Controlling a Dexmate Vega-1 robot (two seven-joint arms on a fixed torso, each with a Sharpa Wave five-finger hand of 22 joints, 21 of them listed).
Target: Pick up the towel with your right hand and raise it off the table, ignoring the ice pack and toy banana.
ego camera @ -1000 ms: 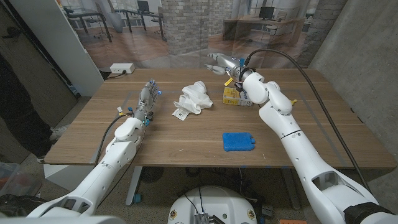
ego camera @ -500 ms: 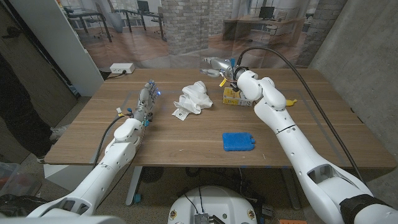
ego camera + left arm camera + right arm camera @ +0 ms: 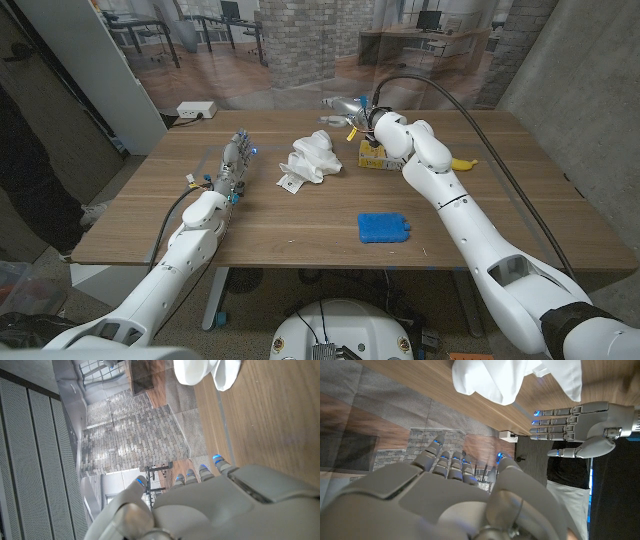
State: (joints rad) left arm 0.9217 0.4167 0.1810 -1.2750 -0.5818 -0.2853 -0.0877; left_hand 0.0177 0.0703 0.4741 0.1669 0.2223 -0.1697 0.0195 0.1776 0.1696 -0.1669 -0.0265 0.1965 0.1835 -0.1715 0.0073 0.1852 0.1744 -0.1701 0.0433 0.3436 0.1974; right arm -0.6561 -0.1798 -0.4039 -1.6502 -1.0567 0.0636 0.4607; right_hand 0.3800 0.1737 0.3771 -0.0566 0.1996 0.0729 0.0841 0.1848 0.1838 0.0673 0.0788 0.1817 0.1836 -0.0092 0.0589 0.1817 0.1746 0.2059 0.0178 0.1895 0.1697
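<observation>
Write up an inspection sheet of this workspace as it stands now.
Surface: wooden table, bare wood around the items.
Job's things: white towel, crumpled, lying on the table.
Clutter: blue ice pack; toy banana; yellow box.
Hands: right hand raised beyond the towel, fingers apart, holding nothing; left hand at the table, holding nothing.
Cables: black cable arching over the right arm.
Surroundings: white power strip on the table; brick column.

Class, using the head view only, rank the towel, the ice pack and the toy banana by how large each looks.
1. Towel, largest.
2. Ice pack, close behind and nearer the camera, so unsure.
3. Toy banana, smallest, partly hidden by the right arm.
</observation>
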